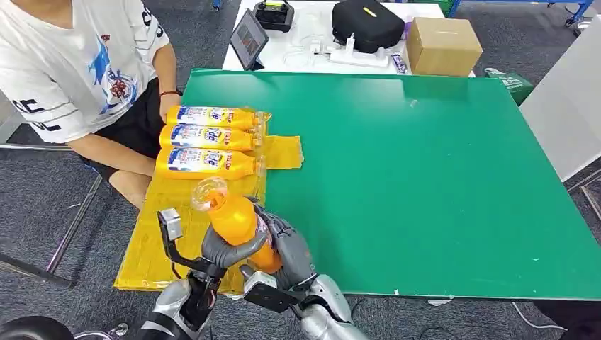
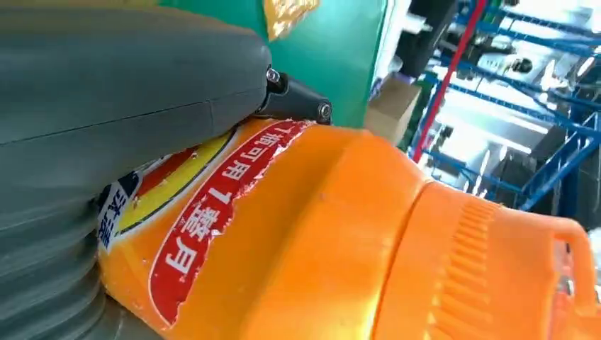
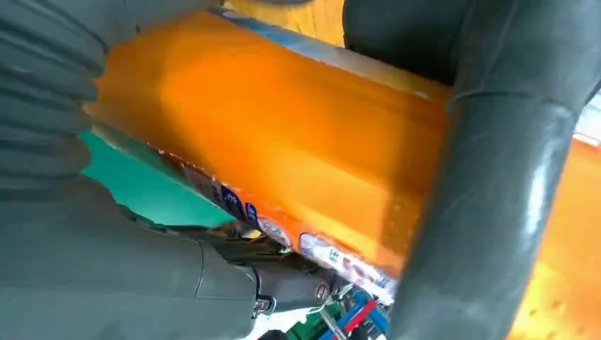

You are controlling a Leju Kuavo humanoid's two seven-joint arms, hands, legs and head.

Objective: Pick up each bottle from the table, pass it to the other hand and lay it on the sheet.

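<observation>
An orange bottle with a clear cap stands tilted above the near table edge, cap pointing away from me. My left hand grips its middle from the left and my right hand is open beside it on the right, so only the left holds it. In the left wrist view the left hand's thumb presses on the bottle over its label. The right wrist view has the right hand open beside the bottle. Three more orange bottles lie side by side on the yellow sheet.
A person in a white T-shirt sits at the left, one hand by the far bottle. The green table stretches to the right. Behind it a white table holds a tablet, a black bag and a cardboard box.
</observation>
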